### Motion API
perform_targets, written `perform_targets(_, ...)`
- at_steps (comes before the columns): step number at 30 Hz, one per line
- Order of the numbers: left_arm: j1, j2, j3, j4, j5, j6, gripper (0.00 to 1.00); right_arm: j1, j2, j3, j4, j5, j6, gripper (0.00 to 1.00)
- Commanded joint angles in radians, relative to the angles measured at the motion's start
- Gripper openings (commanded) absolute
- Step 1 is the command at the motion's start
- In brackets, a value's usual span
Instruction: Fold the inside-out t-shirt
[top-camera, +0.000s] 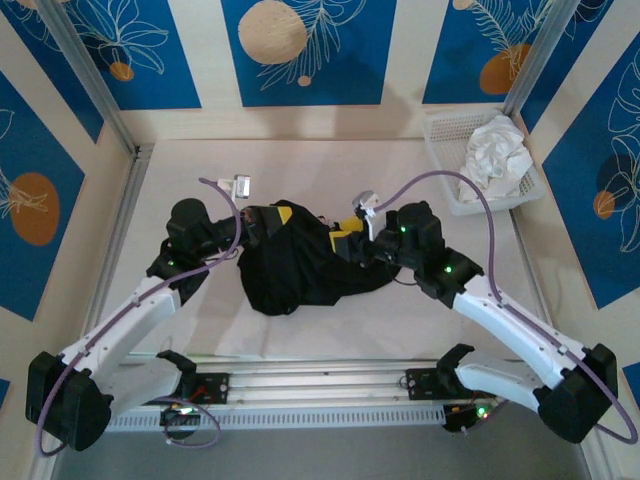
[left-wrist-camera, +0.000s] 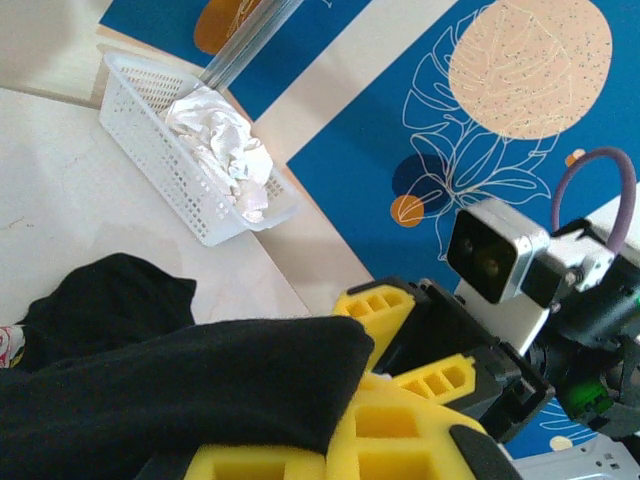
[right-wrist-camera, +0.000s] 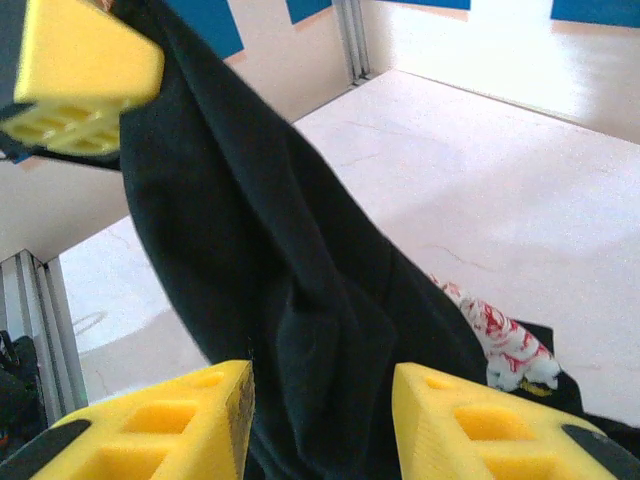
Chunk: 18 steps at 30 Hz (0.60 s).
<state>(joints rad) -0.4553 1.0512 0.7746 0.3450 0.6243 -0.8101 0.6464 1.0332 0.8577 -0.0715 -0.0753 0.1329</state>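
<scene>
The inside-out t-shirt (top-camera: 290, 265) is a black bunch of cloth lifted off the table's middle between both arms. My left gripper (top-camera: 272, 216) is shut on an upper fold of it; in the left wrist view its yellow pads (left-wrist-camera: 400, 430) pinch the black cloth (left-wrist-camera: 180, 380). My right gripper (top-camera: 345, 238) is at the shirt's right side. In the right wrist view the right gripper (right-wrist-camera: 320, 400) is open, and the hanging black cloth (right-wrist-camera: 300, 300) passes between its spread jaws without being pinched. A white patch with red print (right-wrist-camera: 500, 340) shows on the shirt.
A white plastic basket (top-camera: 440, 170) holding a crumpled white cloth (top-camera: 497, 150) stands at the back right of the table. Metal frame posts rise at both back corners. A rail runs along the near edge.
</scene>
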Motion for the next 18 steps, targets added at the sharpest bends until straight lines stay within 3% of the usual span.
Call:
perform_targets(1, 0.009, 0.002, -0.005, 0.051, 0.025, 0.007, 0.0, 0.006, 0.056, 0.061, -0.018, -0.047, -0.029, 0.42)
perform_targets(7, 0.009, 0.003, 0.0, 0.054, 0.028, 0.005, 0.0, 0.011, 0.115, 0.095, -0.015, -0.072, -0.025, 0.38)
perform_targets(18, 0.009, 0.005, 0.006, 0.004, -0.002, 0.023, 0.0, 0.019, 0.078, 0.09, -0.025, -0.072, -0.019, 0.12)
